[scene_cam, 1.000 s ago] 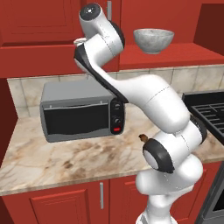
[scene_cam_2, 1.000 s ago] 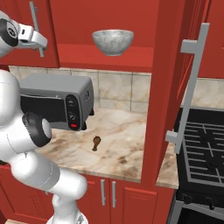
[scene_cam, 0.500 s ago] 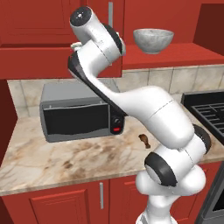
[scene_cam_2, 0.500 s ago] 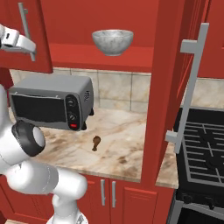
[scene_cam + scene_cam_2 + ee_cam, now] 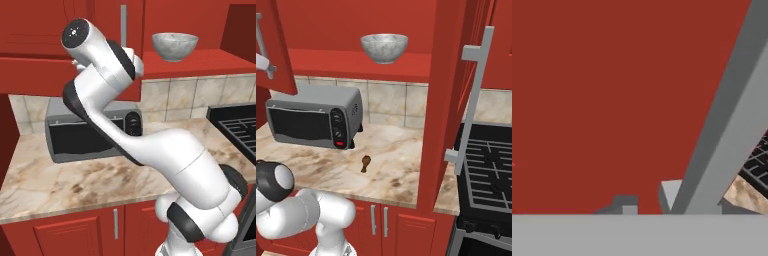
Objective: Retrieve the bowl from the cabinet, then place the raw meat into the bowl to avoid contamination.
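Left base view: the bowl (image 5: pixel 174 46) is seen upright on the open cabinet's shelf (image 5: pixel 200 64), at 1 o'clock from the toaster oven (image 5: pixel 92 131), which stands on the marble counter (image 5: pixel 60 182). The arm (image 5: pixel 107 100) is raised in front of a cabinet door (image 5: pixel 107 20).

Right base view: the bowl (image 5: pixel 384 47) is shown on the shelf, above and at 12 o'clock from the meat (image 5: pixel 365 163). The meat lies on the counter (image 5: pixel 401 172), apart from the oven (image 5: pixel 315 116), at its 5 o'clock. An open door (image 5: pixel 453 95) with a bar handle (image 5: pixel 472 102) stands left of the stove (image 5: pixel 491 175).

Hand view: a red door panel (image 5: pixel 612 100) and a grey handle (image 5: pixel 732 120) are seen close up. Whether the jaws are apart or together cannot be told.
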Tool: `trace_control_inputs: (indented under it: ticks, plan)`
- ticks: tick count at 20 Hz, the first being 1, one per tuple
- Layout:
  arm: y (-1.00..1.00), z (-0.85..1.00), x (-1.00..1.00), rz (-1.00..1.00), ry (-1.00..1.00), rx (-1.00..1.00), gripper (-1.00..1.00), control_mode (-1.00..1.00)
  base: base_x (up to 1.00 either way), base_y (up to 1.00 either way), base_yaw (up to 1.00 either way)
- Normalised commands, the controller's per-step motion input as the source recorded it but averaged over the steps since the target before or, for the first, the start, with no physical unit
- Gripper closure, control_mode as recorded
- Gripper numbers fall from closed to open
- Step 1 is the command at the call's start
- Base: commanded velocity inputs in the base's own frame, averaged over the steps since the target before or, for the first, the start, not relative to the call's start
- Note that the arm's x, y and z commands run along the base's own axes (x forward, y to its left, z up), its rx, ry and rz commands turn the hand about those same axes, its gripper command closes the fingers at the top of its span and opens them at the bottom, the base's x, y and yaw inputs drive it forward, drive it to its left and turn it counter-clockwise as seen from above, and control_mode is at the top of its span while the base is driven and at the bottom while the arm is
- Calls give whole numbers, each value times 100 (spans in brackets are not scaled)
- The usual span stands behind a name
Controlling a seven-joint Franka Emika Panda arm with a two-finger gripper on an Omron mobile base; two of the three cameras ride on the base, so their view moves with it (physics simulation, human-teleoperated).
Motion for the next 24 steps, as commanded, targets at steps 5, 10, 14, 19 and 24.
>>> trace_control_inputs:
  ticks: [5, 10, 14, 19, 24]
  plan:
    - [92, 0, -94, -1, 0, -3, 100, -100, 0, 0, 0]
    - [96, 0, -77, 0, 0, -5, 100, -100, 0, 0, 0]
    - [91, 0, -47, 0, 0, -8, 100, -100, 0, 0, 0]
    - [88, 0, -40, 0, 0, -9, 100, -100, 0, 0, 0]
    - [44, 0, -21, 0, 0, -3, -100, -100, 0, 0, 0]
